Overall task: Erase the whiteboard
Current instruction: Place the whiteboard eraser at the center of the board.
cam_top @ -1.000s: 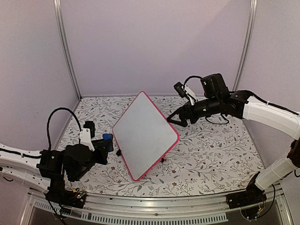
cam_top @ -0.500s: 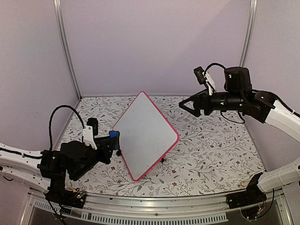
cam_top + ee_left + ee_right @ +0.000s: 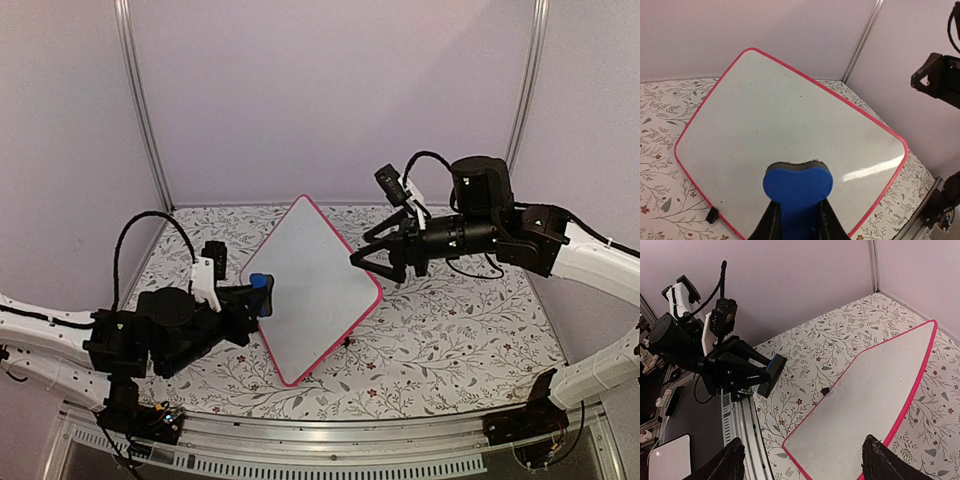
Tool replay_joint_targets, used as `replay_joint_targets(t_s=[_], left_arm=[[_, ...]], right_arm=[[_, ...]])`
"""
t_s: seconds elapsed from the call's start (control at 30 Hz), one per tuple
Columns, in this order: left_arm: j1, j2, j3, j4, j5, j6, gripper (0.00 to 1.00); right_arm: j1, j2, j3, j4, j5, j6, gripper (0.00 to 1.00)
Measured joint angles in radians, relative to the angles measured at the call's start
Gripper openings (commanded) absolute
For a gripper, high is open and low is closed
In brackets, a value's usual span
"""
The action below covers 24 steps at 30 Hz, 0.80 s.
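Left tool (image 3: 252, 298) bringing the eraser (image 3: 262, 293) up to the whiteboard (image 3: 315, 290)
Gripping the eraser, it is advancing toward the whiteboard propped just ahead on the counter (image 3: 450, 330). The right tool (image 3: 368, 266), spread wide, is swinging back beside it, so wiping looks imminent.

Left corner of whiteboard (image 3: 790, 115) behind eraser (image 3: 797, 186)
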Motion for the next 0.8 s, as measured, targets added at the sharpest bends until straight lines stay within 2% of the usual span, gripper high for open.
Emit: replay_joint_targets(t_s=[0.13, 0.17, 0.27, 0.33, 0.43, 0.57, 0.8], left_arm=[[0.064, -0.028, 0.129, -0.332, -0.140, -0.241, 0.10], [0.108, -0.054, 0.134, -0.399, -0.162, -0.298, 0.14], [0.258, -0.133, 0.096, -0.504, -0.169, -0.384, 0.19], [0.383, -0.164, 0.042, -0.526, -0.129, -0.413, 0.23], [0.528, -0.164, -0.024, -0.537, -0.056, -0.430, 0.34], [0.695, -0.082, -0.093, -0.497, 0.073, -0.444, 0.47], [0.813, 0.072, -0.154, -0.376, 0.229, -0.443, 0.69]], right_arm=[[0.002, 0.022, -0.012, 0.005, 0.019, -0.001, 0.81], [0.002, 0.022, -0.019, 0.009, 0.021, 0.000, 0.81], [0.002, 0.021, -0.038, 0.026, 0.023, 0.002, 0.81], [0.002, 0.020, -0.047, 0.032, 0.025, 0.004, 0.81], [0.002, 0.019, -0.054, 0.039, 0.026, 0.009, 0.82], [0.002, 0.012, -0.064, 0.045, 0.027, 0.016, 0.82], [0.002, -0.008, -0.071, 0.046, 0.036, 0.020, 0.82]])
